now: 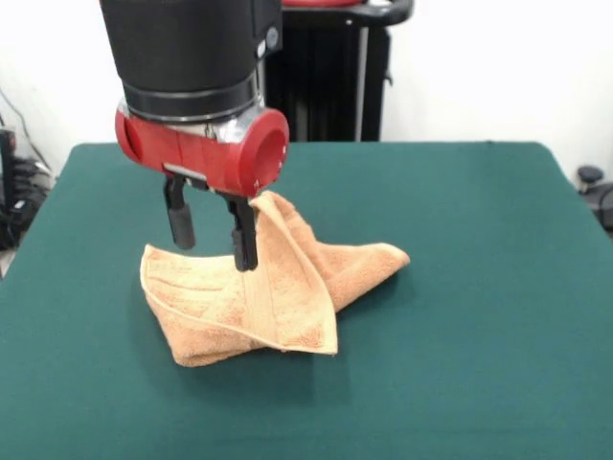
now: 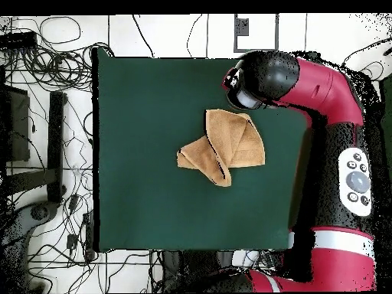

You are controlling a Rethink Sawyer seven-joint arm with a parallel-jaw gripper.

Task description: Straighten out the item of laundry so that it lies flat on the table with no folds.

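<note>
The towel (image 1: 278, 287) lay crumpled on the table (image 1: 479, 287), long axis slanting, while the pincer (image 1: 213, 241), pointing down, seemingly gaped beside it.

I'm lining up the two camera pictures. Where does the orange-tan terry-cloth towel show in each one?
Front view: orange-tan terry-cloth towel crumpled left of centre, below the end effector.
Overhead view: towel right of centre, just below the arm's black head.
Shared landmark: the dark green felt table under it.

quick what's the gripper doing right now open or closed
Gripper: open, fingers apart, holding nothing, hanging high up beside the folded towel.
</note>
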